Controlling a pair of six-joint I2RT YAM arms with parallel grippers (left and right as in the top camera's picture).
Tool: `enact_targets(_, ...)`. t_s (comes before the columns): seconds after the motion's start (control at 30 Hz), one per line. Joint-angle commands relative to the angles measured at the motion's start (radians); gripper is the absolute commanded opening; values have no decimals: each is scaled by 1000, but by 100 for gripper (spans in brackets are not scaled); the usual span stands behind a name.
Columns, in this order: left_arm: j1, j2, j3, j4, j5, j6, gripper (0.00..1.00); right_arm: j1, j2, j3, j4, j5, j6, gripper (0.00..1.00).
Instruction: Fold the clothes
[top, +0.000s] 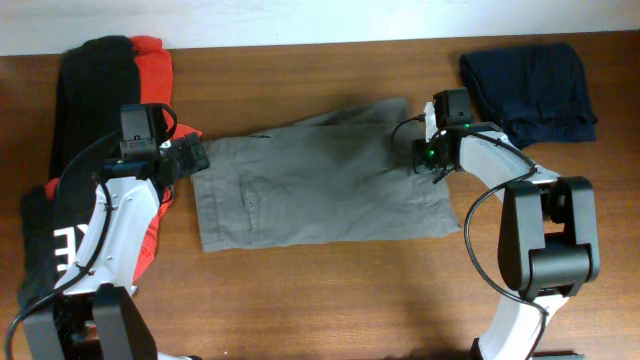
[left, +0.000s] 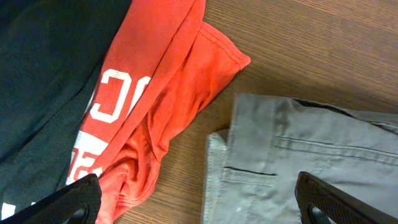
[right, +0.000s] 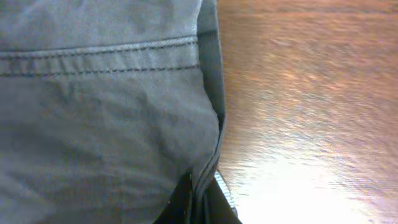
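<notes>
— As we list by size, what heads the sheet?
— Item 1: table (top: 330, 300), wood. Item 2: shorts (top: 320, 190), 1 pair, flat at mid-table, waist end left, leg hems right. Light, soft, limp cotton; judged to sag and crease rather than slip. Stitched hem and waistband look the firmest holds.
— And the smaller lots?
— Item 3: red shirt (left: 168, 81), far left, just beside the waistband. Item 4: right gripper (right: 198, 202), pinched tight on the right hem edge. Item 5: left gripper (top: 197, 157), jaws spread wide, holding nothing, over the waistband corner.
</notes>
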Motion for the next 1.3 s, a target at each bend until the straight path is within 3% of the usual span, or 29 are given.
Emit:
enact_targets(0.0,0,-2,10,2,46,13,99,-48,15,-7,-39,102,53,4)
enact_targets(0.2,-10,92,10,2,135,16,99,-154,15,-6,-81,-31,50,4)
enact_targets(0.47,-132,202,10,71,168,89,99,-205,14,-5,-105,-108,39,4)
enact_targets(0.57,-164,202,48,71,240,179,99,-207,-10,15,-121,-199,20,4)
enact_targets(0.73,-179,202,136,8,256,181,99,-207,-80,93,-206,-291,11,35)
enact_targets(0.83,-174,202,139,-13,298,181,99,-207,-118,140,-285,-320,-43,37)
enact_targets(0.93,-161,202,141,-46,335,181,99,-206,-132,163,-334,-346,-75,35)
enact_targets(1.0,-145,202,142,-68,383,182,99,-206,-131,161,-340,-357,-89,25)
enact_targets(1.07,-127,202,142,-96,425,206,99,-206,-126,159,-336,-356,-89,20)
enact_targets(1.27,-111,202,142,-124,501,299,99,-205,-118,159,-325,-361,-93,19)
